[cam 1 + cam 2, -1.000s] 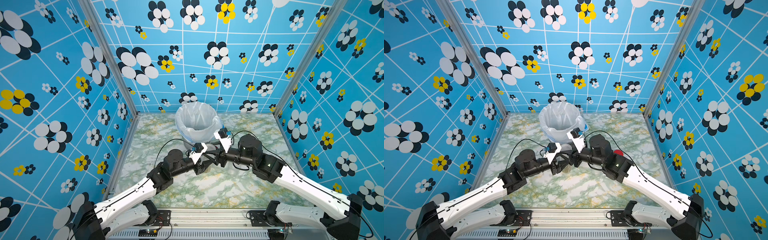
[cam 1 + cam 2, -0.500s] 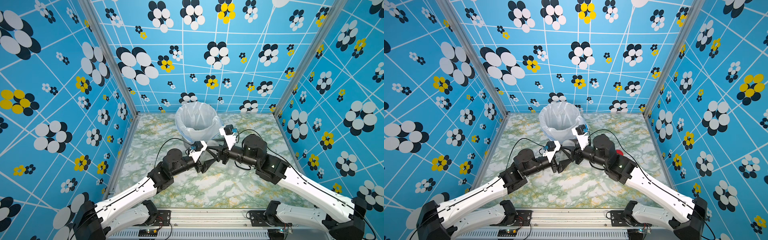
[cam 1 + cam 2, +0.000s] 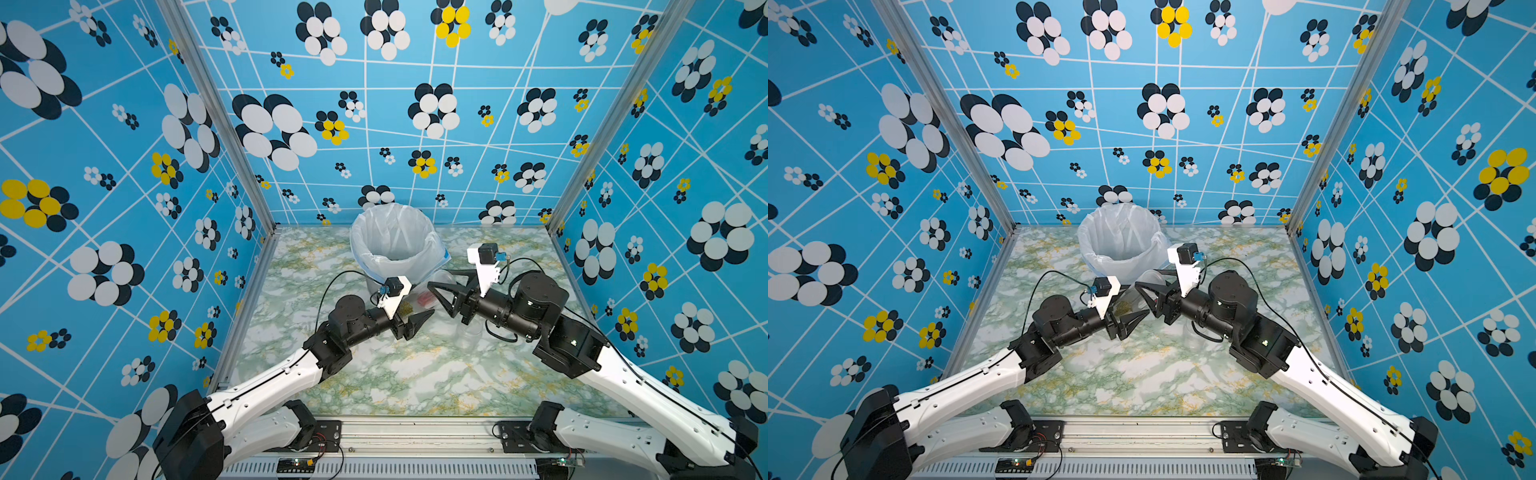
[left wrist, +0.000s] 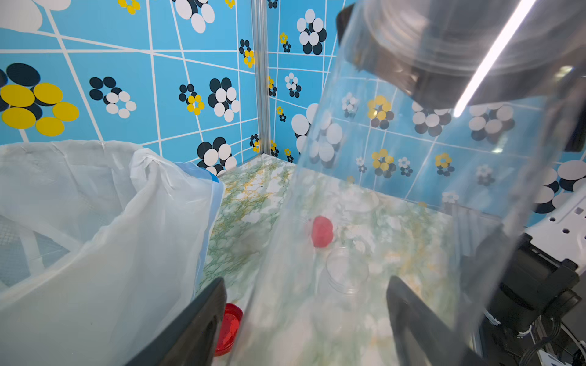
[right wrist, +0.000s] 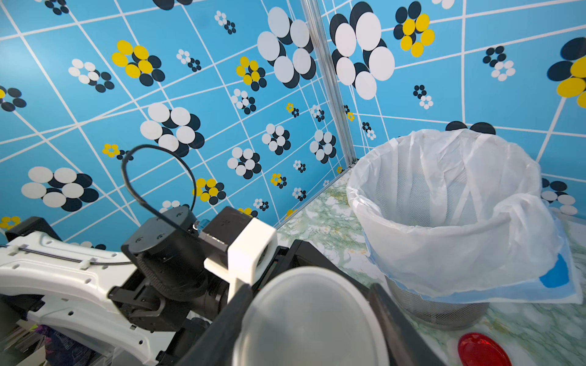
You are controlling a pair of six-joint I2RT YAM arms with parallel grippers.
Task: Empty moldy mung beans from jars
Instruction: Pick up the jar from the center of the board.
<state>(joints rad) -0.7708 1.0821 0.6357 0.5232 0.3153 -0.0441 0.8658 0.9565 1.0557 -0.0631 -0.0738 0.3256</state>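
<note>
Your left gripper (image 4: pixel 307 282) has spread its fingers apart, with the clear jar (image 4: pixel 412 158) tilted between them. Your right gripper (image 5: pixel 310 288) is clamped on its whitish bottom end.

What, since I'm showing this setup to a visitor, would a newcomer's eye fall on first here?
Probably the loud blue flower-patterned walls all around. Then the white-bagged bucket at the back middle of the marble table. Just in front of it is the clear jar, tilted, held at its bottom end by the right gripper, with the left gripper open on either side of it.
</note>
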